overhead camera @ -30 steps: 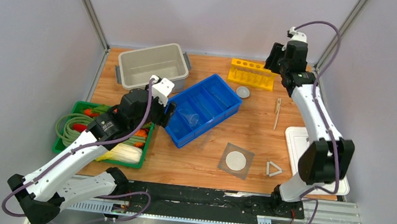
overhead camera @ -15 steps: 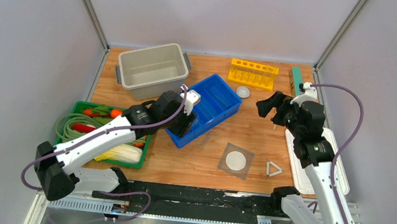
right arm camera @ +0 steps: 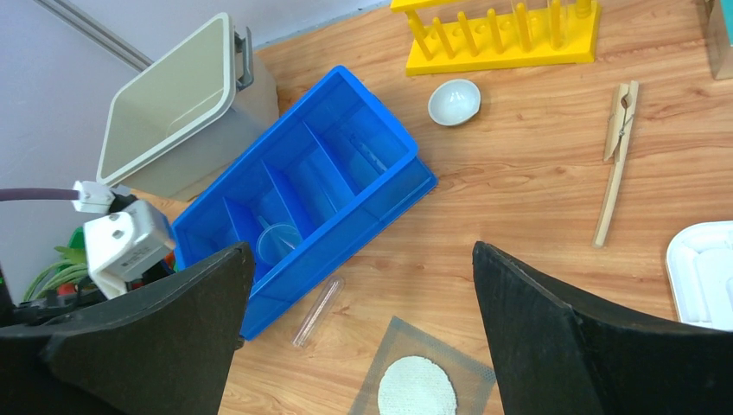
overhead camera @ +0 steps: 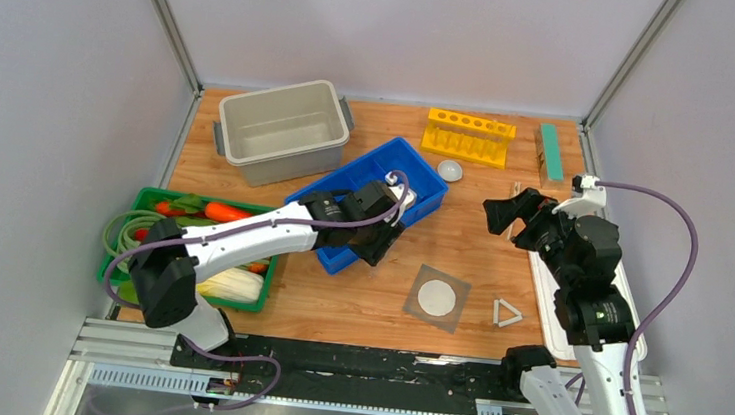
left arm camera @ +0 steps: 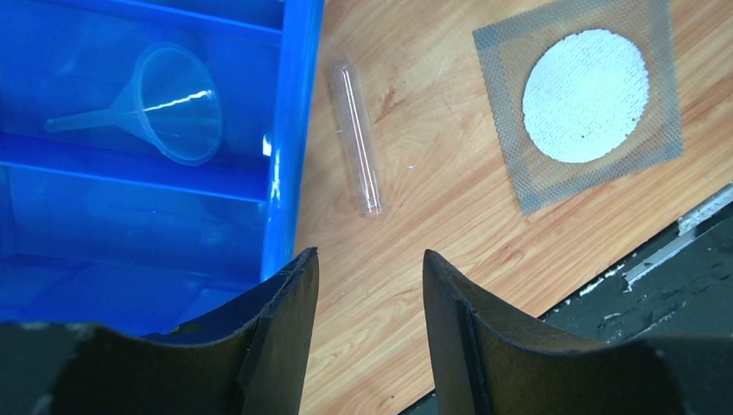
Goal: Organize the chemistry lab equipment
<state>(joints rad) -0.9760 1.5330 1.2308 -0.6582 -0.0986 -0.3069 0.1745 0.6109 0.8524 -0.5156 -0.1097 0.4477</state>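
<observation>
A clear test tube (left arm camera: 356, 138) lies on the wood beside the blue compartment bin (overhead camera: 415, 187), just ahead of my left gripper (left arm camera: 367, 259), which hovers open over the bin's near corner with nothing between its fingers. A clear funnel (left arm camera: 177, 104) rests inside the bin. The grey mesh with white disc (overhead camera: 437, 297) and the white triangle (overhead camera: 506, 313) lie near the front edge. A white round dish (right arm camera: 454, 101) sits by the yellow rack (right arm camera: 501, 35). My right gripper (right arm camera: 363, 251) hangs wide open and empty, high over the table's right side.
A wooden clamp (right arm camera: 615, 164) lies right of the dish. A grey tub (overhead camera: 280, 125) stands at the back left, a green tray of vegetables (overhead camera: 158, 199) at the left, a green block (overhead camera: 551, 151) at the back right, a white lid (right arm camera: 702, 268) at the right edge.
My left arm swung right from over the bin's left end to the bin's near corner, its jaws narrowing somewhat. My right arm pulled back from the far right corner toward the middle and opened wide.
</observation>
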